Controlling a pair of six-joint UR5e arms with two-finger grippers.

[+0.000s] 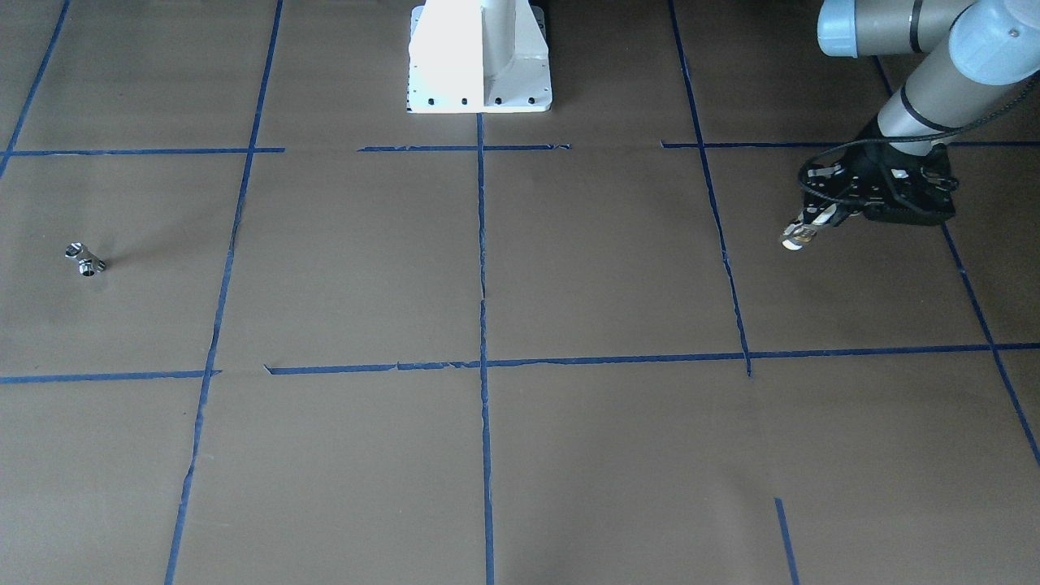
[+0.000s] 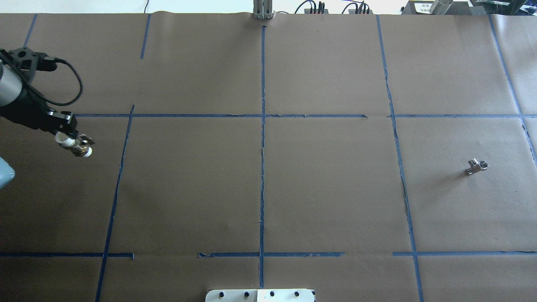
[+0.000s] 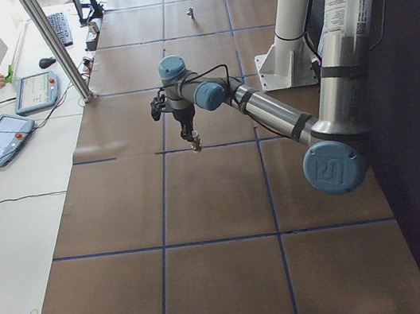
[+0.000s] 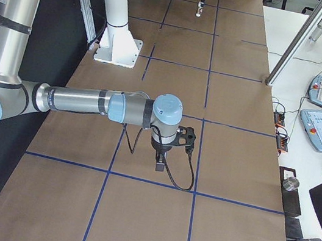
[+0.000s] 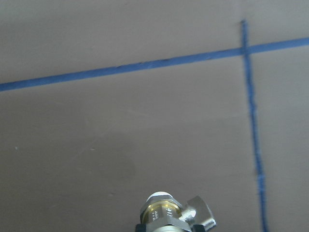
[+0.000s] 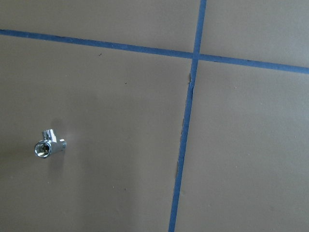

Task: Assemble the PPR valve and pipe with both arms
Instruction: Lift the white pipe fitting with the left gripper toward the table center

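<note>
We are treating the pipe [image 2: 477, 166] as the thing the coming move is turning on. It is lying loose on the table [image 2: 327, 188] on the robot's right-hand side, well apart from the PPR valve [image 2: 77, 147]. The left claw [image 2: 70, 137] is pinching the valve and holding it clear of the table at the far left, with a white end and the small side lever [image 5: 200, 211] projecting free beyond the fingertips. The right claw [image 4: 160, 162] is hanging above the table on the pipe's side, so we are judging the right arm to be by far the nearer one. We cannot tell whether its jaws are spread or pressed together, since only the side camera is showing it. In the right wrist view the pipe is sitting toward the lower left rather than the centre, so we are expecting the right claw to need a sideways correction before any descent. The pipe's longer body is running roughly across the table, slightly skewed, with its round open end sitting outboard, farther from the valve.
</note>
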